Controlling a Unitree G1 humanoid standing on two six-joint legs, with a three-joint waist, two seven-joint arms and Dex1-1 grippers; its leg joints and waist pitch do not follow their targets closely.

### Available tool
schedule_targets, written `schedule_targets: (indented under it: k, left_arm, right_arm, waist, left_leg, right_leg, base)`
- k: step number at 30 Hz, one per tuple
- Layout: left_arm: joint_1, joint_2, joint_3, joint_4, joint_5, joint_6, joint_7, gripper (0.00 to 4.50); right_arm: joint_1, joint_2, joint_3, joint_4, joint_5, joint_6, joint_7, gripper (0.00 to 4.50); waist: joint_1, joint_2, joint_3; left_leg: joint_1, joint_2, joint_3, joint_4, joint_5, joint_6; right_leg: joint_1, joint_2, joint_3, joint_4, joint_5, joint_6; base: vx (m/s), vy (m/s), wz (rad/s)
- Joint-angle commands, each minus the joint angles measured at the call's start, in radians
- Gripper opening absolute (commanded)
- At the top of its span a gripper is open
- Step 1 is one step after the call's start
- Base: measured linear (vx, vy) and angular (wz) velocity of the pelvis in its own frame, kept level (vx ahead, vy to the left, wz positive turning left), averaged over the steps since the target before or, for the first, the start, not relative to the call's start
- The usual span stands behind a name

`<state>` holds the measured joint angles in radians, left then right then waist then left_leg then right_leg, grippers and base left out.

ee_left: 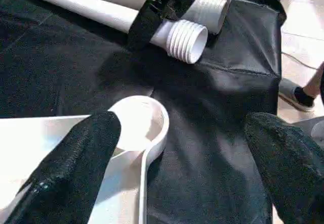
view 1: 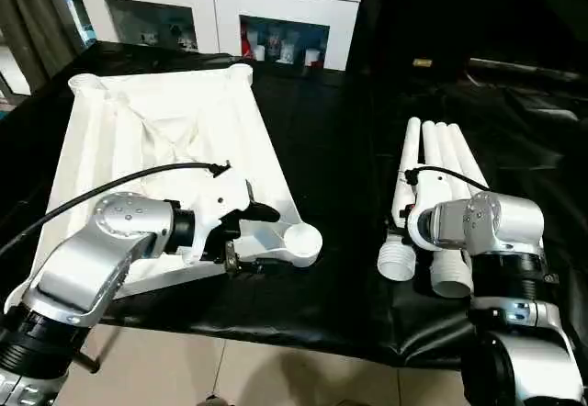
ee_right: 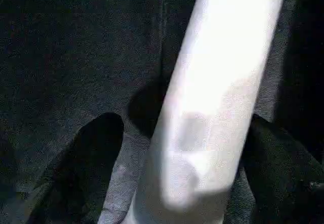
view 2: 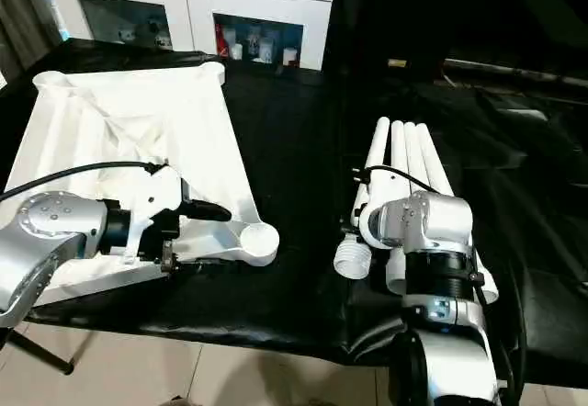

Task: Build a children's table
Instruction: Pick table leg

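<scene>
The white tabletop (view 1: 165, 121) lies ribbed side up on the left of the black cloth, its near round corner socket (view 1: 301, 241) pointing toward the middle. My left gripper (view 1: 253, 238) is open at that corner, one finger (ee_left: 76, 158) over the tabletop's rim beside the socket (ee_left: 144, 120), the other finger (ee_left: 288, 158) out over the cloth. Several white legs (view 1: 432, 163) lie side by side on the right, threaded ends (view 1: 397, 261) toward me. My right gripper (ee_right: 182, 127) straddles one leg (ee_right: 217, 82), open, with a gap at one finger (ee_right: 96, 148).
A white cabinet (view 1: 216, 11) with glass doors stands behind the table. The black cloth (view 1: 331, 149) hangs over the front edge above the tiled floor. A person's shoe (ee_left: 298, 95) shows on the floor past the cloth's edge.
</scene>
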<state>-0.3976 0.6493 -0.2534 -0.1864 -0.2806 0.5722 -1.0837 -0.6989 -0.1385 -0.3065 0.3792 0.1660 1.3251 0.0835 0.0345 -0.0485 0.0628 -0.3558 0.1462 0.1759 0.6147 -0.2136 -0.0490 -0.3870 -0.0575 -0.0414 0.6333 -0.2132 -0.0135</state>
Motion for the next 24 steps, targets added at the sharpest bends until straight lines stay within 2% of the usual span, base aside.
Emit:
schedule_targets:
  k: [1,6,8,11,13,14,16,20,21,23,24]
  left_arm:
    - [-0.016,-0.001,-0.013,-0.008,0.009,-0.004,0.009,4.5]
    - [-0.033,-0.012,-0.02,0.013,0.026,-0.02,0.02,4.5]
    - [-0.039,-0.02,-0.023,0.025,0.044,-0.04,0.032,4.5]
    - [-0.047,-0.029,-0.026,0.04,0.061,-0.066,0.046,4.5]
    - [-0.045,-0.035,-0.022,0.044,0.068,-0.077,0.061,4.5]
    - [-0.043,-0.05,-0.015,0.056,0.083,-0.096,0.092,4.5]
    - [-0.045,-0.064,-0.01,0.07,0.096,-0.105,0.123,4.5]
    - [-0.049,-0.123,0.022,0.113,0.123,-0.109,0.233,4.5]
    - [-0.051,-0.15,0.041,0.13,0.124,-0.108,0.278,4.5]
    - [-0.055,-0.206,0.079,0.162,0.119,-0.124,0.36,4.5]
    - [-0.056,-0.24,0.101,0.177,0.107,-0.128,0.398,4.5]
  right_arm:
    - [-0.019,-0.013,-0.02,0.029,0.005,-0.014,-0.013,3.37]
    - [-0.042,-0.025,-0.029,0.076,0.006,-0.053,-0.015,2.92]
    - [-0.05,-0.028,-0.033,0.087,0.007,-0.062,-0.016,2.87]
    - [-0.06,-0.032,-0.034,0.102,0.008,-0.069,-0.014,2.53]
    - [-0.061,-0.031,-0.034,0.108,0.011,-0.075,-0.013,2.49]
    - [-0.061,-0.029,-0.035,0.116,0.015,-0.085,-0.016,2.43]
    - [-0.058,-0.026,-0.036,0.115,0.016,-0.087,-0.019,2.13]
    - [-0.053,-0.018,-0.042,0.111,0.019,-0.093,-0.022,1.92]
    - [-0.052,-0.018,-0.042,0.111,0.02,-0.098,-0.02,1.88]
    - [-0.052,-0.018,-0.046,0.105,0.025,-0.124,-0.014,1.88]
    - [-0.05,-0.017,-0.053,0.094,0.033,-0.153,-0.008,1.88]
  waist:
    - [0.002,0.005,-0.065]
    - [0.003,0.008,-0.065]
    - [0.003,0.005,-0.066]
    - [0.003,0.007,-0.066]
    - [0.003,0.006,-0.067]
    - [0.001,0.014,-0.068]
    - [0.001,0.011,-0.068]
    - [0.001,0.006,-0.068]
    - [0.003,0.011,-0.068]
    - [0.003,0.01,-0.069]
    - [0.004,-0.001,-0.071]
  left_leg:
    - [0.012,0.073,-0.019,-0.078,-0.015,-0.04]
    - [0.01,0.073,-0.019,-0.077,-0.019,-0.04]
    - [0.01,0.072,-0.019,-0.077,-0.015,-0.036]
    - [0.009,0.071,-0.019,-0.076,-0.015,-0.035]
    - [0.009,0.073,-0.02,-0.076,-0.015,-0.034]
    - [0.009,0.072,-0.019,-0.075,-0.012,-0.036]
    - [0.008,0.073,-0.02,-0.074,-0.012,-0.035]
    - [0.008,0.074,-0.02,-0.074,-0.02,-0.031]
    - [0.008,0.074,-0.021,-0.074,-0.021,-0.029]
    - [0.007,0.075,-0.021,-0.073,-0.019,-0.027]
    - [0.006,0.075,-0.02,-0.072,-0.016,-0.019]
  right_leg:
    - [0.048,-0.087,0.057,-0.057,-0.038,-0.229]
    - [0.049,-0.087,0.057,-0.057,-0.034,-0.231]
    - [0.049,-0.086,0.057,-0.057,-0.03,-0.232]
    - [0.051,-0.086,0.057,-0.057,-0.023,-0.235]
    - [0.051,-0.088,0.057,-0.056,-0.017,-0.238]
    - [0.051,-0.085,0.056,-0.055,-0.003,-0.24]
    - [0.053,-0.085,0.056,-0.054,0.007,-0.245]
    - [0.054,-0.087,0.057,-0.057,-0.003,-0.251]
    - [0.054,-0.088,0.057,-0.057,-0.007,-0.25]
    - [0.056,-0.088,0.057,-0.057,0.009,-0.255]
    - [0.058,-0.089,0.056,-0.058,0.016,-0.258]
  base:
    - [0.0,0.0,0.0]
    - [0.0,0.0,0.0]
    - [0.0,0.0,0.0]
    - [0.0,0.0,0.0]
    - [0.0,0.0,0.0]
    - [0.0,0.0,0.0]
    - [0.0,0.0,0.0]
    - [0.0,0.0,0.0]
    - [0.0,0.0,0.0]
    - [0.0,0.0,0.0]
    - [0.0,0.0,0.0]
